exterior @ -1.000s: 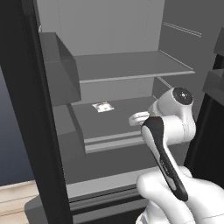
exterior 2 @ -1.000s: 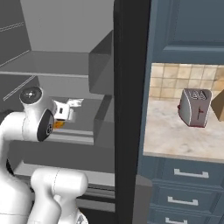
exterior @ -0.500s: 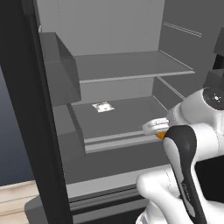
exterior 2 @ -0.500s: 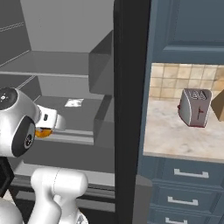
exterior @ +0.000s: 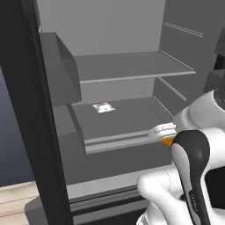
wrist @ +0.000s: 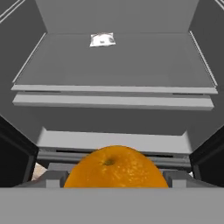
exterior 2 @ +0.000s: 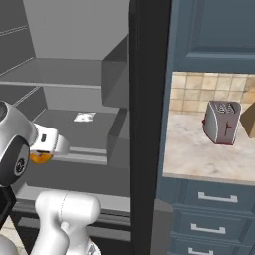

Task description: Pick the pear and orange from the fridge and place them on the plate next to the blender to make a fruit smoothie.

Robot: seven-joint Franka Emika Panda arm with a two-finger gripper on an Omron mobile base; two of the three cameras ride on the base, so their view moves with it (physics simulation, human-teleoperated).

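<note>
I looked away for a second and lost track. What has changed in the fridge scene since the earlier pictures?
The gripper has pulled back toward the front of the fridge, carrying the orange with it, shut on it throughout. The small white item on the middle shelf, the shelves and the toaster on the counter stayed put.

blue-grey cabinets (exterior 2: 214,30), a tiled backsplash (exterior 2: 194,92), a speckled counter (exterior 2: 199,154) bearing a silver toaster (exterior 2: 221,122).
</note>
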